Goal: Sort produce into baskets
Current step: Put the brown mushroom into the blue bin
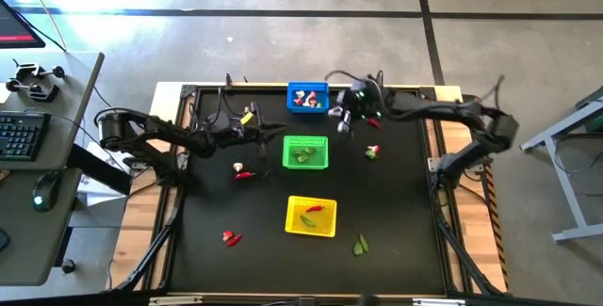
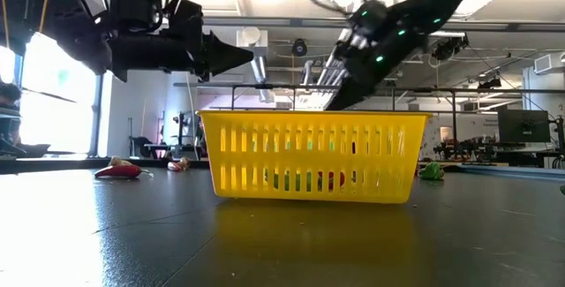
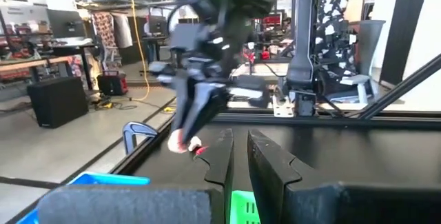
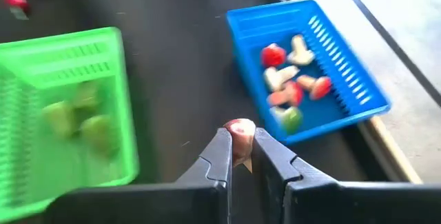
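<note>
Two fingers of the right end effector [image 4: 238, 156] pinch a mushroom piece [image 4: 240, 136], seen in both wrist views, near the blue basket [image 4: 308, 72]. The left end effector [image 3: 239, 156], narrow with nothing between its fingers, hangs beside the green basket [image 1: 305, 152].

You've got two matte-black arms: left arm [image 1: 160, 136] with loose black cables and a yellow tag, right arm [image 1: 452, 118] showing green LEDs. Fingers [image 4: 220, 158] are slim, dark, tapered.

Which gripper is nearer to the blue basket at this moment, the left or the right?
The right. The right gripper hangs just beside the blue basket; the left gripper is farther off, by the green basket.
</note>
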`<state>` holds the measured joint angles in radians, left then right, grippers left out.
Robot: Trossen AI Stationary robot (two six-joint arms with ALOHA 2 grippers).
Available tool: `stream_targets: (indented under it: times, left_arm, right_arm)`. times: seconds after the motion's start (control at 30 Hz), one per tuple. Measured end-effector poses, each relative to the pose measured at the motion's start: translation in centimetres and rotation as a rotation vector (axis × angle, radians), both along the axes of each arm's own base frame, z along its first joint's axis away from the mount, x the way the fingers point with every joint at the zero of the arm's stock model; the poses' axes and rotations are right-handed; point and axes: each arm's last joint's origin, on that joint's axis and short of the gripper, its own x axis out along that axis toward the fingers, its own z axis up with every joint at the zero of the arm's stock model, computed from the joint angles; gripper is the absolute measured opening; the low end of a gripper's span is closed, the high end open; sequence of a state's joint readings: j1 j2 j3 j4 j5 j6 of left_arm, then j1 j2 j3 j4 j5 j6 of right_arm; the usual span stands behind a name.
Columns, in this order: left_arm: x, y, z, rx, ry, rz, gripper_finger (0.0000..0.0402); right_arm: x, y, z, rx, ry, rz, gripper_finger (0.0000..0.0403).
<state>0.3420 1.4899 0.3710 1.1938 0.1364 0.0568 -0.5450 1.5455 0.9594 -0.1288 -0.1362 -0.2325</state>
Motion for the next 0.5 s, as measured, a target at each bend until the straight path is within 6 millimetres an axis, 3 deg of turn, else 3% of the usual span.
stream_targets:
  times: [0.23,0.5]
  left_arm:
    - [-0.1,0.3,0.0,0.018,0.005,0.023,0.0028]
    - [-0.4,1.2,0.0,0.022,0.006,0.062,0.0028]
  right_arm:
    - [3.7,-5.6,-1.1,0.067,0.017,0.011,0.0021]
    - [7.4,-10.1,-1.9,0.144,0.083,0.0,0.0021]
